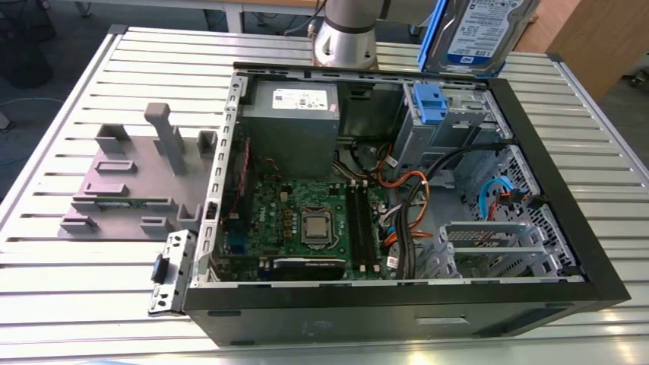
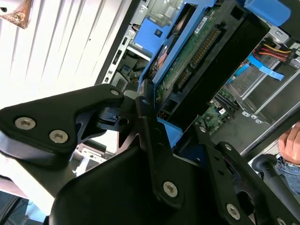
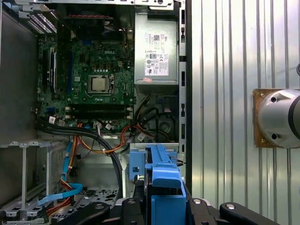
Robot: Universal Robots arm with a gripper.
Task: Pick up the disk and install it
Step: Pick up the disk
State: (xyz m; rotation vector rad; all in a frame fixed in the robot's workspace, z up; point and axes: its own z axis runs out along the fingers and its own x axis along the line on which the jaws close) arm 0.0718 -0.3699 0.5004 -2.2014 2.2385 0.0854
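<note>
Desk of slatted metal carries an open computer case lying on its side. Inside the case are the grey power supply, the green motherboard, and a grey drive cage at the far corner, toward the exterior view's right. The disk hangs in the air just above that cage, label side facing the exterior camera, clear of the case. The end effector is clenched on the disk's blue bracket, as seen in both wrist views.

Progress: the pick-up appears complete, and the disk is not yet seated in the cage, so installation remains.

Limits: the upper part of the disk is cut off by the frame edge in the exterior view. A small blue latch and a bundle of cables make it hard to judge whether the cage slot is free. A person's hand shows at the edge of the second wrist view.
</note>
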